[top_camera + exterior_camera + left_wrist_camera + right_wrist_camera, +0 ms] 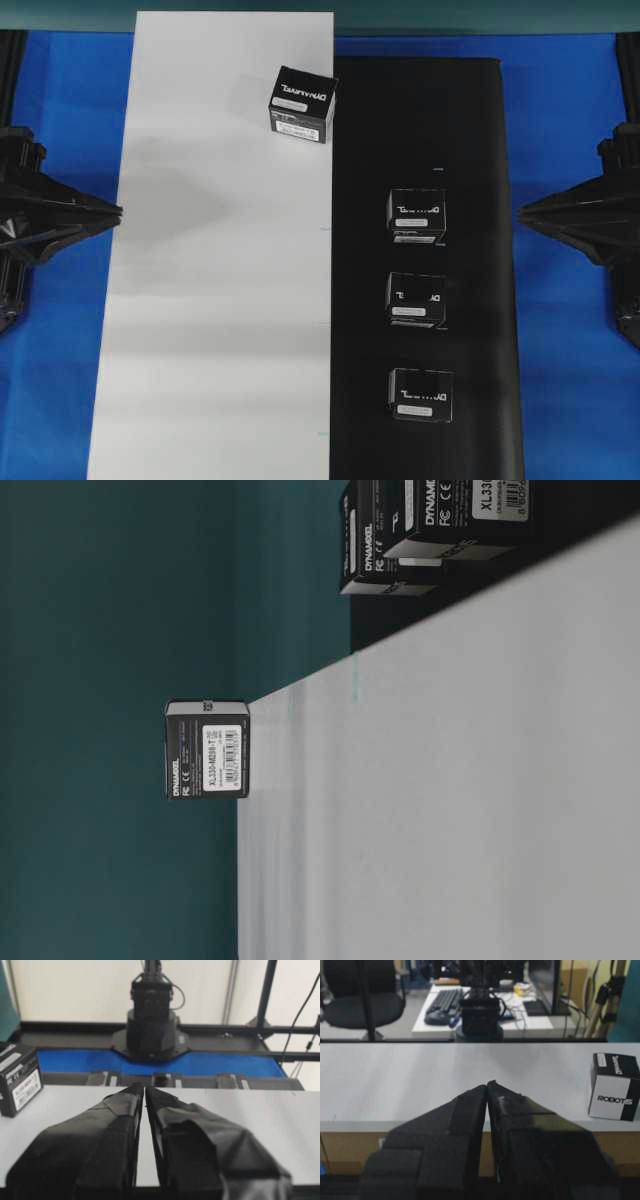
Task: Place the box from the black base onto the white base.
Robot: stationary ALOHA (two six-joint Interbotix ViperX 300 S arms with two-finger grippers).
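Box (302,103) sits on white base (200,330), far end, near seam with black base (480,150). Lettering: "DYNAMIXEL", "ROBOTIS", label "XL330". Three identical boxes (416,296) on black base. Left gripper (144,1089), right gripper (487,1083): fingers pressed together, holding nothing.

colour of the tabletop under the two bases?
Blue tabletop, showing either side of the bases; clearest in the overhead view.

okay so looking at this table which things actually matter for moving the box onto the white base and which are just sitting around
Belongs to the job:
box on the white base
three boxes on the black base
black base
white base
left claw and right claw, both shut, empty

Just there:
blue tabletop
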